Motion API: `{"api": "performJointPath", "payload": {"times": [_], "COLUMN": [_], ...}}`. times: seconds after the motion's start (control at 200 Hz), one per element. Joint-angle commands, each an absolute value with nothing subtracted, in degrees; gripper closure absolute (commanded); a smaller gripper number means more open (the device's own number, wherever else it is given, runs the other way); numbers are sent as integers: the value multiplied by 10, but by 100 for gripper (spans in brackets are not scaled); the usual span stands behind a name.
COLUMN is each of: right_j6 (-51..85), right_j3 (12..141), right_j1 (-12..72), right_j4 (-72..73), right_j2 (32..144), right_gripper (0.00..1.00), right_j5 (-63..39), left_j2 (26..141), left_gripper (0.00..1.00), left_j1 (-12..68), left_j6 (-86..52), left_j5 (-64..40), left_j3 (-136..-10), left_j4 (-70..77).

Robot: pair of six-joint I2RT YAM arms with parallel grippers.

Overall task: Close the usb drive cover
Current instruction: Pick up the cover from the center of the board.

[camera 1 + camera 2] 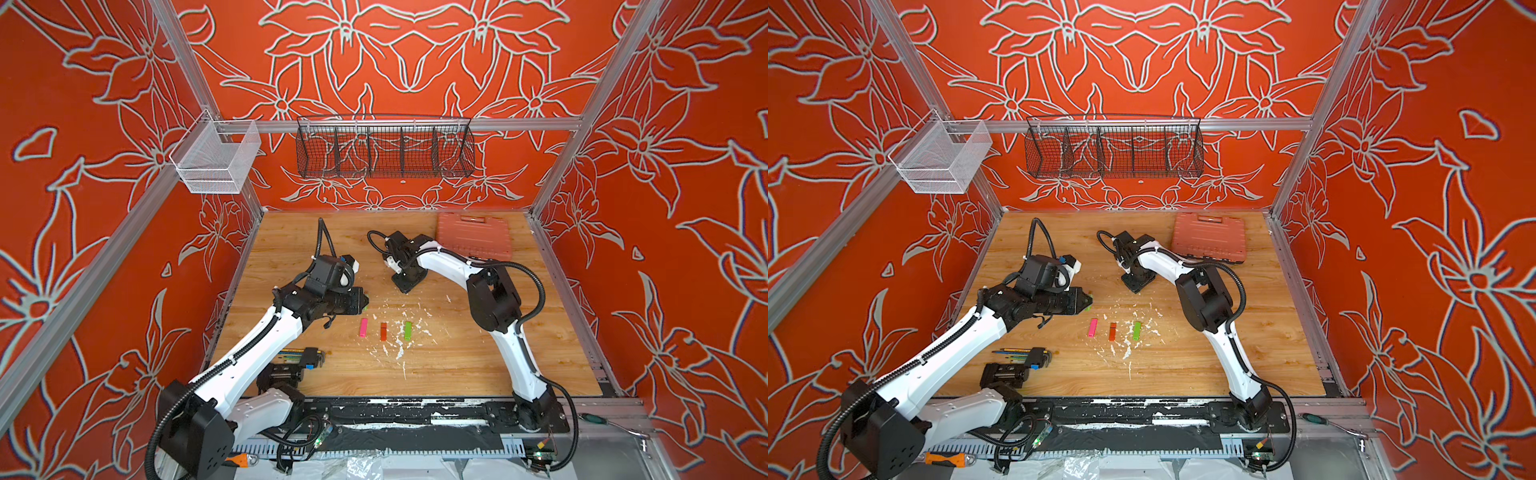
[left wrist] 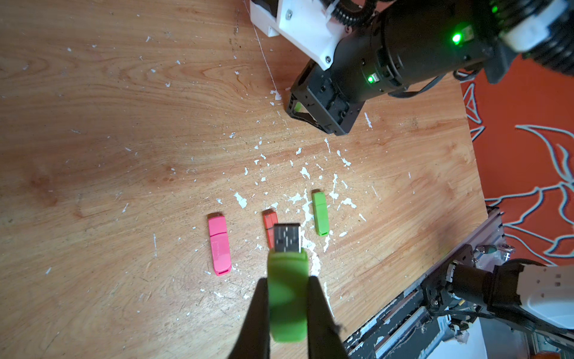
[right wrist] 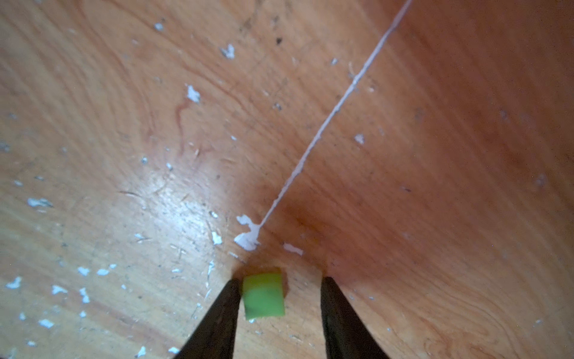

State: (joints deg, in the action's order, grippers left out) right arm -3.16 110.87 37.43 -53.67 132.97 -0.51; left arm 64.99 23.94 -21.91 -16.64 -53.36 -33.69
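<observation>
Your left tool (image 2: 288,278) clenches the uncapped green drive (image 2: 287,310); your right tool (image 3: 280,279), released, straddles its cap (image 3: 263,295) at lower centre: pinch it.

table (image 2: 93,124): glossy wood grain | green usb drive (image 2: 287,298): smooth plastic | plug (image 2: 287,237): metal | cap (image 3: 263,295): plastic

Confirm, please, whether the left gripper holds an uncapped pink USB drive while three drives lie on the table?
No: the uncapped USB drive in the left gripper is green, not pink, per the left wrist view. A pink drive, an orange drive and another green drive lie on the table.
</observation>
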Motion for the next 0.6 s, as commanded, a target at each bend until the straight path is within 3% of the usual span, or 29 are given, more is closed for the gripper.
{"api": "performJointPath", "payload": {"times": [0.0, 0.29, 0.596], "right_j6": [-47, -41, -39], "right_j3": [1121, 1114, 1115], "right_j1": [372, 368, 361], "right_j4": [-541, -530, -521], "right_j2": [1351, 1353, 1362], "right_gripper": [56, 56, 67], "right_j5": [-16, -51, -37], "left_j2": [653, 656, 660], "left_gripper": [89, 89, 90], "left_j1": [236, 236, 236], "left_j6": [-210, -208, -202], "left_j5": [-172, -171, -185], "left_j3": [-548, -547, -547], "left_j4": [-332, -331, -325]}}
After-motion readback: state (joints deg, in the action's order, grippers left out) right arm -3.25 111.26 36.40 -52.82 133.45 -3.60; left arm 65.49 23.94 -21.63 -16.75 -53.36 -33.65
